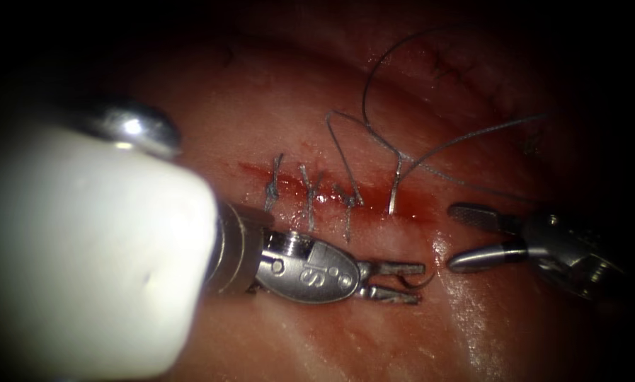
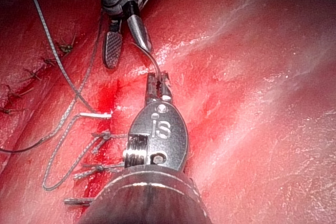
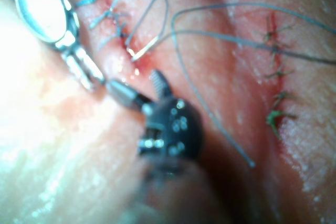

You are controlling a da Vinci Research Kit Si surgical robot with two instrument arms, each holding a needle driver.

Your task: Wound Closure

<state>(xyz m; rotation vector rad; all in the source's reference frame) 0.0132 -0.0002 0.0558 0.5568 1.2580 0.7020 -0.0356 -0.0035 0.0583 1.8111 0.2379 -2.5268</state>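
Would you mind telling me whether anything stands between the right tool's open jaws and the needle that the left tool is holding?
Nothing visible does. The left tool grips the needle, which is still through the tissue below the cut; the right tool hangs open beside it, across bare tissue.

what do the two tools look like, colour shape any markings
Both are silvery metal needle drivers with small ridged jaws. The left tool has a rounded wrist housing stamped with an S-like mark and small round pins. The right tool has a darker, duller wrist.
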